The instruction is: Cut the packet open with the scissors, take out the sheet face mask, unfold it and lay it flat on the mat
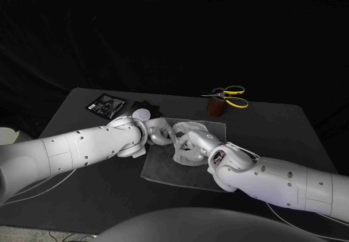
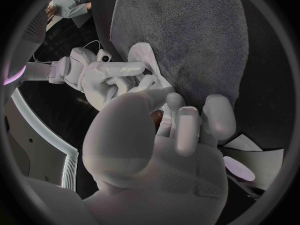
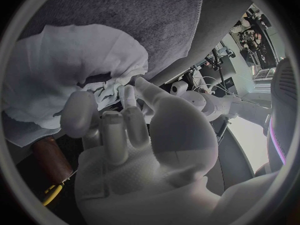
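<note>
Packet: you see the dark packet (image 1: 105, 105) lying at the far left of the surface (image 1: 276, 126), well apart from both hands. It looks done with.
Left hand: your left hand (image 1: 156, 133) sits at the mat's left edge, its fingers (image 2: 187, 127) close together and pointing at the mask. You cannot tell whether they pinch any of it.
Mask: the mask (image 3: 69, 65) is a crumpled white bunch over the middle of the mat, between the two hands. It lies just to the right of the left fingers. It is too bunched to give you a long axis.
Mat: the grey mat (image 1: 164, 169) lies flat under both hands, with bare cloth toward you.
Right hand: your right hand (image 3: 131, 145) is the nearer one and is on the mask itself, its fingers pinching a ragged edge.
Scissors: the yellow-handled scissors (image 1: 229, 96) rest at the far right, well clear.
Next move: it likely turns on the left fingers taking the opposite edge, so the two hands can draw apart sideways across the mat.
</note>
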